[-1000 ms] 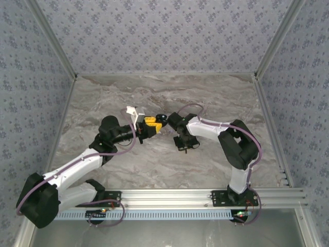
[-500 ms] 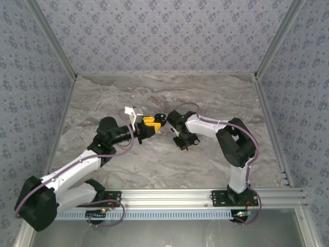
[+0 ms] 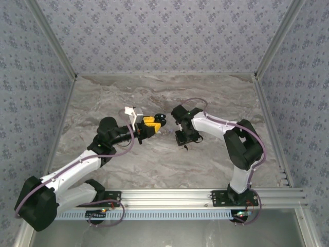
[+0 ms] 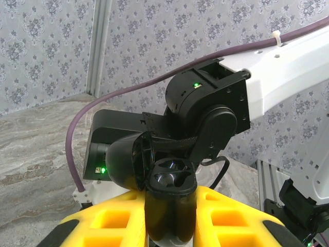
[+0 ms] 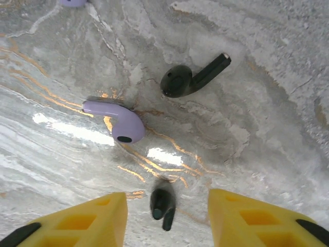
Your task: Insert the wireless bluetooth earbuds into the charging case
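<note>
Landmark: we place everything from the right gripper (image 5: 165,220), whose yellow wedge-shaped fingers (image 5: 87,218) stand wide apart, closed on nothing.
Counter: glossy grey-white marble pattern (image 5: 272,108) with rusty veins and bright glare patches under the right gripper.
Black earbud: smooth dark bean with a straight stem (image 5: 181,81), lying on the counter beyond the right gripper's fingers, stem pointing up-right in the wrist view.
Lilac earbud: pale glossy purple, rounded bud with a dark oval spot (image 5: 121,122), lying beyond the right gripper's left finger, near the black earbud but apart from it.
Blurred dark earbud: small and smeared (image 5: 163,204), between the right gripper's fingers and touching neither; we cannot tell whether it rests on the counter.
Lilac piece: cut off by the top edge (image 5: 74,2), far beyond the right gripper; too little shows for us to name it.
Left gripper: seen from above (image 3: 150,123), to the left of the right gripper and apart from it; its yellow ribbed fingers (image 4: 103,226) are clamped on the charging case.
Charging case: black, glossy, rounded (image 4: 169,206), held upright with two shiny hollows on top; its bottom is cut off by the frame.
Lid: domed black shell (image 4: 126,160), hinged back to the left of the hollows.
Hard to read: we cannot tell whether either hollow holds an earbud.
</note>
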Motion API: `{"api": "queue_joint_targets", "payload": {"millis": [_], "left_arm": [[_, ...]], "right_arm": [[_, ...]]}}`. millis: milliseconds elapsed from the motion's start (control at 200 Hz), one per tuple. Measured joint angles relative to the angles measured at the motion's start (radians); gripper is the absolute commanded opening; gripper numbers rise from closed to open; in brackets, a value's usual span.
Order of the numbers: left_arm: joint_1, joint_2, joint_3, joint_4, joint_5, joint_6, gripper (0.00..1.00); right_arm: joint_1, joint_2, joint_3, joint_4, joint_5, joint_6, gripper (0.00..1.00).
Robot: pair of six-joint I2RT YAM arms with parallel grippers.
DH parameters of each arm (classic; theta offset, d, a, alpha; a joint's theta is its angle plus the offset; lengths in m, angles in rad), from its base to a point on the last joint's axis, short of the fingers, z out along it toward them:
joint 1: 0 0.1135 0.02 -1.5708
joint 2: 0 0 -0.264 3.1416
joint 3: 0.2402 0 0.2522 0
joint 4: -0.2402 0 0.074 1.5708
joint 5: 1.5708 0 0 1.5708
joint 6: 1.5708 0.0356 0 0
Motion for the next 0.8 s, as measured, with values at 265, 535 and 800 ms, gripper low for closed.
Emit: {"api": "queue_joint_targets", "payload": {"millis": [265,535,800], "left_arm": [[0.0,0.0,0.0,0.0,0.0,0.0,0.21],[0.0,0.0,0.0,0.0,0.0,0.0,0.21],[0.0,-0.001,0.0,0.0,0.0,0.0,0.21]], "right_arm": [[0.004,0.0,-0.048,0.011,-0.021,0.08,0.37],[0.015,0.0,-0.069,0.019,-0.021,0.14,0.35],[0.019,0.014,-0.069,0.025,-0.021,0.16,0.32]]}}
